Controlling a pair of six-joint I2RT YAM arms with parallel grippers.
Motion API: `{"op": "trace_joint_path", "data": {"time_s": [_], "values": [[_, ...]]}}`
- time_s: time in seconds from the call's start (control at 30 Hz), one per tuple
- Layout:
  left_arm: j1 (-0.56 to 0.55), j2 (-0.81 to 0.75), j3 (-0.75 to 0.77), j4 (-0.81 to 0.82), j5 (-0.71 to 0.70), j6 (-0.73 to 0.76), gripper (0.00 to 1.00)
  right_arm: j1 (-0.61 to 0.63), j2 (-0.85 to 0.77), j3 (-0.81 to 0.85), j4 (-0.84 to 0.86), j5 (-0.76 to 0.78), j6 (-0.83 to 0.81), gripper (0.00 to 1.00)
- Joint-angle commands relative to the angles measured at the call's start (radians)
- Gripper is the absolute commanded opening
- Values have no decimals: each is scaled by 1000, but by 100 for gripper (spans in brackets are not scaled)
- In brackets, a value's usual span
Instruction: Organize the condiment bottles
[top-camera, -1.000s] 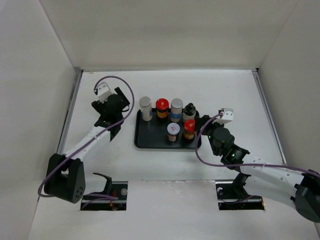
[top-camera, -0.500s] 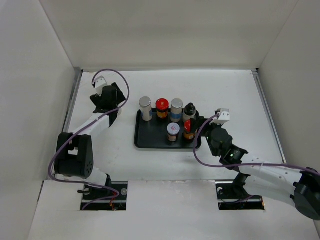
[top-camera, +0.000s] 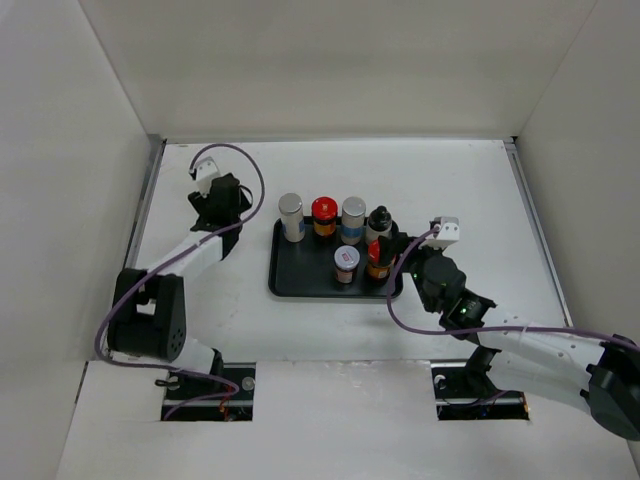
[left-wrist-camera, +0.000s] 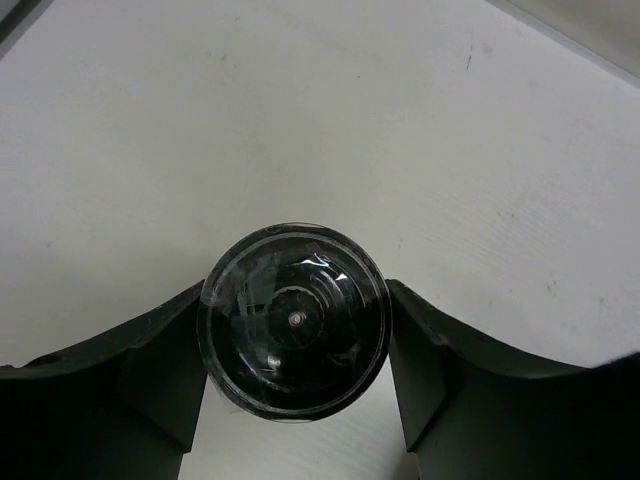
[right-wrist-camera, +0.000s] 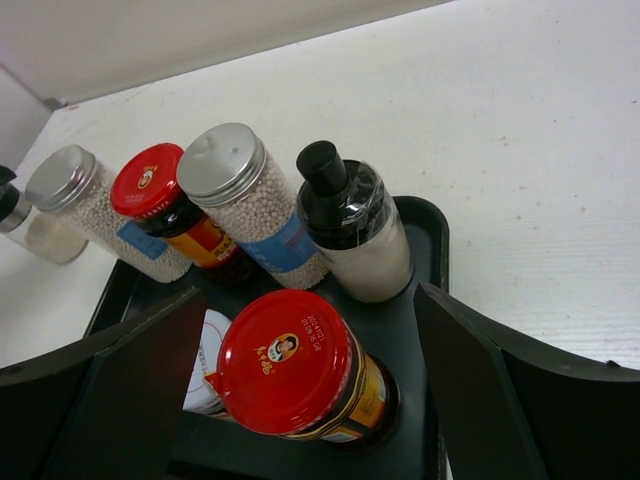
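Observation:
Six condiment bottles stand on the black tray (top-camera: 285, 284). The back row has a silver cap (top-camera: 290, 205), a red cap (top-camera: 323, 208), a silver cap (top-camera: 353, 207) and a black cap (top-camera: 379, 215). The front row has a white cap (top-camera: 346, 258) and a red cap (top-camera: 377, 252). My right gripper (top-camera: 392, 250) is open, its fingers either side of the front red-capped jar (right-wrist-camera: 285, 362) without touching it. My left gripper (top-camera: 222, 200) is above the table left of the tray. It is shut on a black-capped jar (left-wrist-camera: 292, 318) with both fingers (left-wrist-camera: 160, 370) against its sides. That jar is hidden in the top view.
White walls enclose the table on the left, back and right. The black-capped jar's pale body shows at the far left of the right wrist view (right-wrist-camera: 40, 238), standing on the table beside the tray's left end. The tray's right rim (right-wrist-camera: 432, 240) lies close to my right finger.
My left gripper moved down and away from the tray's left side, then a little right, and its wrist turned. My right gripper edged slightly toward the front red-capped jar.

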Motion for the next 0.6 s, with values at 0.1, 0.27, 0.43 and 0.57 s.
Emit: {"op": "trace_joint_path", "data": {"time_s": [0.1, 0.27, 0.43, 0.57], "values": [[-129, -330, -126, 14, -109, 15, 35, 13, -17, 7, 65, -11, -10, 92], [-303, -466, -178, -132, -145, 12, 35, 13, -11, 4, 69, -10, -8, 92], [-541, -549, -208, -193, -206, -46, 35, 13, -17, 4, 71, -6, -11, 92], [-733, -506, -203, -183, -277, -87, 35, -3, -17, -6, 78, -12, -5, 92]]}}
